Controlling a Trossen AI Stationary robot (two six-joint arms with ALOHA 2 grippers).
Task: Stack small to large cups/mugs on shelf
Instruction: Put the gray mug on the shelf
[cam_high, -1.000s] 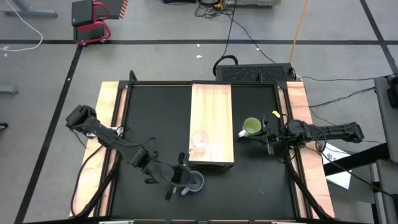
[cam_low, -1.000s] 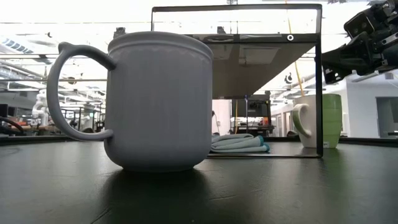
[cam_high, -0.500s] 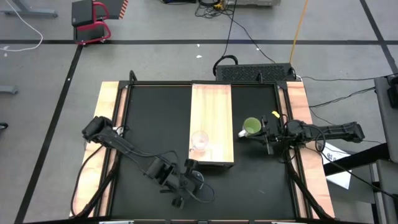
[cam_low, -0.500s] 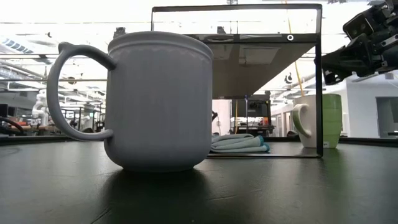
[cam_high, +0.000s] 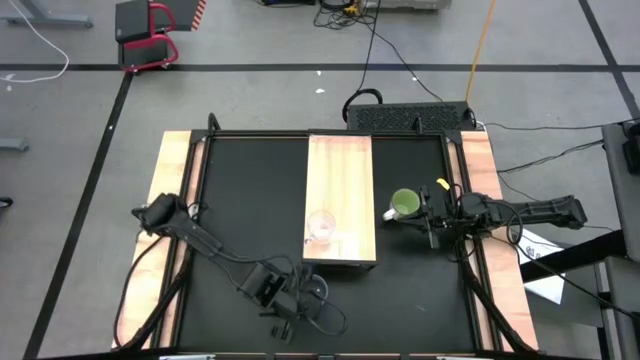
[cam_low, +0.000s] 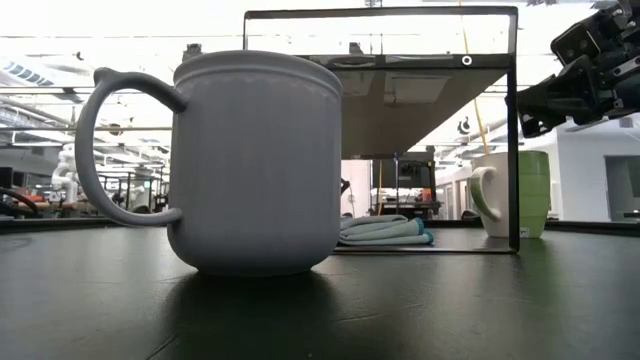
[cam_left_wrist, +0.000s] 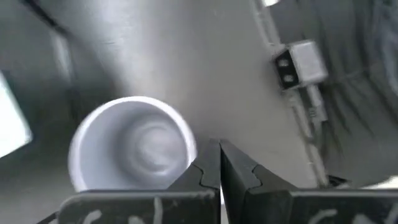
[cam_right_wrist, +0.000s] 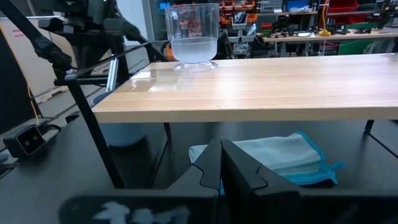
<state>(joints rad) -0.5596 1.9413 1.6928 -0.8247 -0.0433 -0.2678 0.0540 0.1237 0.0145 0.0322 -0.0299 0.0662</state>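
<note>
While the blue-grey mug (cam_left_wrist: 132, 144) stands upright on the black table (cam_high: 250, 200) just off the shelf's near end, the left gripper (cam_left_wrist: 219, 163) hangs over it beside its rim, fingers pressed together on nothing. The smooth clear glass cup (cam_right_wrist: 192, 37) sits on the pale grained wooden shelf (cam_high: 340, 195). The right gripper (cam_right_wrist: 221, 160), fingers together, waits beside the lime-green mug (cam_high: 404, 205).

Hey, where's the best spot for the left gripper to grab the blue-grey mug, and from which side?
Probably the rim, from above. The mug stands upright on the table, mouth open upward, and the left gripper is above it with fingers shut. One finger inside, one outside the wall, on the side away from the handle, should avoid snagging.
</note>
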